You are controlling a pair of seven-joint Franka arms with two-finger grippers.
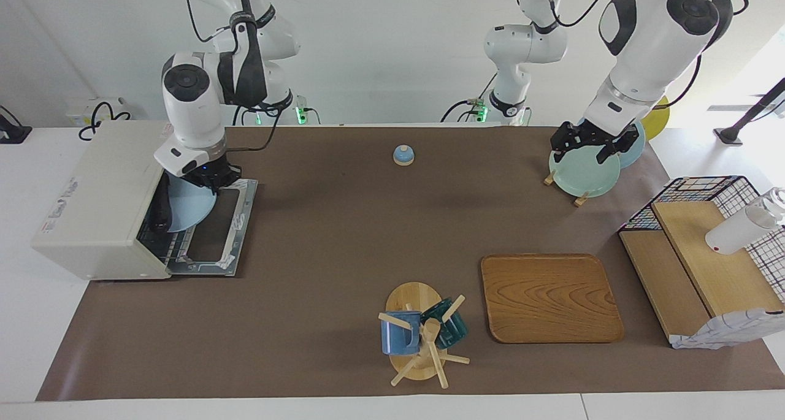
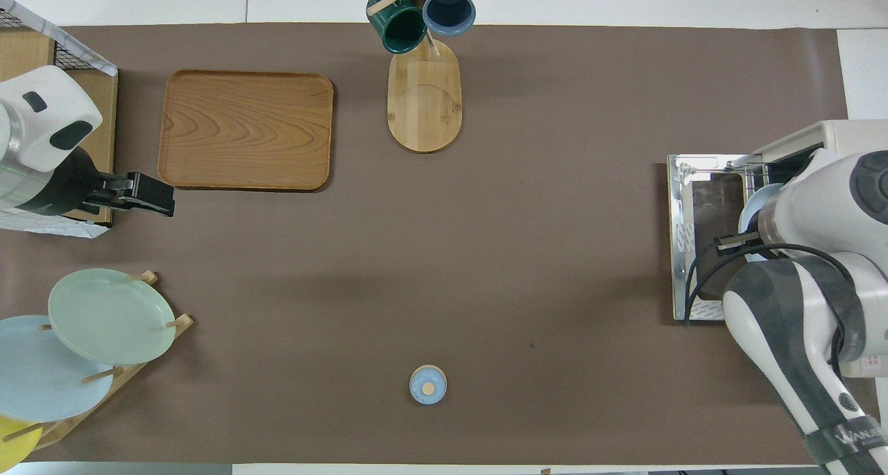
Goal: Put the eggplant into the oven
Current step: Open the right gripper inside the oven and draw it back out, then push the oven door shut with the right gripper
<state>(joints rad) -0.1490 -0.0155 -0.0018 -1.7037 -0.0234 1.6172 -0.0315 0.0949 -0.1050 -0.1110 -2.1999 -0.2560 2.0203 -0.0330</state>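
- Desk: brown mat. The oven sits at the right arm's end, with its door dropped flat and the rack exposed.
- Right arm is working. Right tool hangs over the open door just outside the oven mouth, pressed together on the rim of a blue plate. The plate is held about level, far edge in the mouth.
- Eggplant: a dark shape at the plate's far edge, below the tool and on its oven side, just inside the opening over the rack. Its long axis looks to run along the mouth, crosswise to the way in. I cannot tell whether it rests on the rack or on the plate. The overhead view hides it under the arm.
- Judgement: the coming move is to set the plate down in the oven. If the eggplant is on the plate, it should stay there as the plate is let go.
- Left arm waits. Left tool is spread above a green plate on its stand, well apart from the oven. The right arm is much the nearer.
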